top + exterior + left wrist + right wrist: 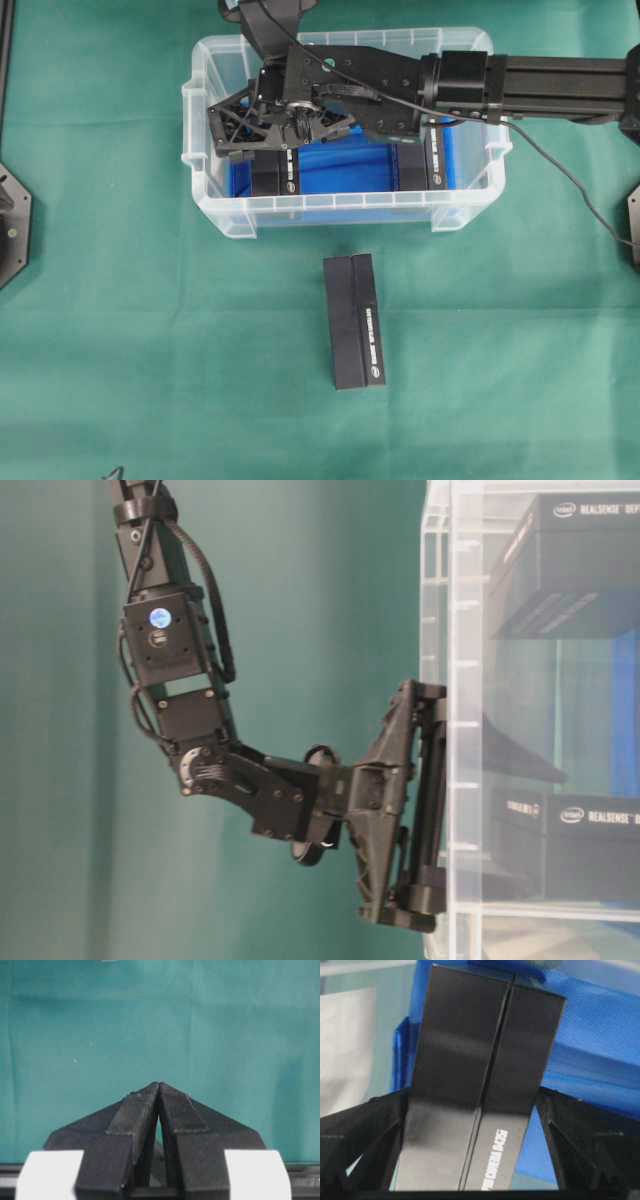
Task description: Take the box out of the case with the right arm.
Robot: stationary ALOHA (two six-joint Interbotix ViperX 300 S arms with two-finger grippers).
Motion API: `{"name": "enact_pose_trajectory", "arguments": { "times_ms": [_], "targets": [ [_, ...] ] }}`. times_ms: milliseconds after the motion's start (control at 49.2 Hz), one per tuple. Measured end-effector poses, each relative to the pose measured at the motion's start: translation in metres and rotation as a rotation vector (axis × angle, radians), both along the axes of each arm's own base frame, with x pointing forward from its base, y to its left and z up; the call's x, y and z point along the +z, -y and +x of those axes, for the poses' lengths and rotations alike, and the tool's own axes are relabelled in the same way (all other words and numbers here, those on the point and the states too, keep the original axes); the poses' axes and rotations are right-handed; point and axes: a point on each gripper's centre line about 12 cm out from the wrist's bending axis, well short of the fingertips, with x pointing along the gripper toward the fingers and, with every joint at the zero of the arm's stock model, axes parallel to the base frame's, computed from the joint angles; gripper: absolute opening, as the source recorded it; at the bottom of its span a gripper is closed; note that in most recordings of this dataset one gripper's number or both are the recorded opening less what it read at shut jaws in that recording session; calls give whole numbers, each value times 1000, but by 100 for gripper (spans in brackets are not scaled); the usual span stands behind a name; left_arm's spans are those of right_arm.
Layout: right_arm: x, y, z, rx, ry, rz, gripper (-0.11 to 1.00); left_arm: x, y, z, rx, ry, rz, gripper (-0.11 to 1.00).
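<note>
The clear case (345, 208) with a blue sheet (600, 1050) in its bottom holds two black boxes. One box (276, 172) is at its left end and another (432, 160) at its right end. The all-black right arm reaches in from the right. Its lattice gripper (222, 130) is open over the left box. In the right wrist view this box (470, 1060) stands between the fingers of the gripper (470, 1097): the left finger (380, 1125) is against it, and blue shows between it and the right finger (570, 1125). My left gripper (158, 1086) is shut and empty over green cloth.
A third black box (355, 320) lies on the green cloth in front of the case. The left arm's base (12, 225) sits at the left edge. In the table-level view the right arm's wrist (290, 800) is close to the case wall (460, 680).
</note>
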Motion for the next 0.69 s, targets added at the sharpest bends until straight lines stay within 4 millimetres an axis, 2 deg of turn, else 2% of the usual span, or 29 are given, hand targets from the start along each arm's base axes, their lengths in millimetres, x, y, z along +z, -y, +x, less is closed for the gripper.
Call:
{"name": "enact_pose_trajectory", "arguments": {
  "times_ms": [284, 569, 630, 690],
  "targets": [
    [-13, -1, 0, -22, 21, 19, 95, 0, 0, 0, 0, 0, 0, 0],
    [-13, -2, -1, -36, 29, 48, 94, 0, 0, 0, -1, 0, 1, 0],
    [-12, -2, 0, -40, 33, 55, 91, 0, 0, 0, -1, -1, 1, 0],
    [-12, -3, 0, -49, 34, 63, 82, 0, 0, 0, -2, -2, 0, 0]
  ]
}}
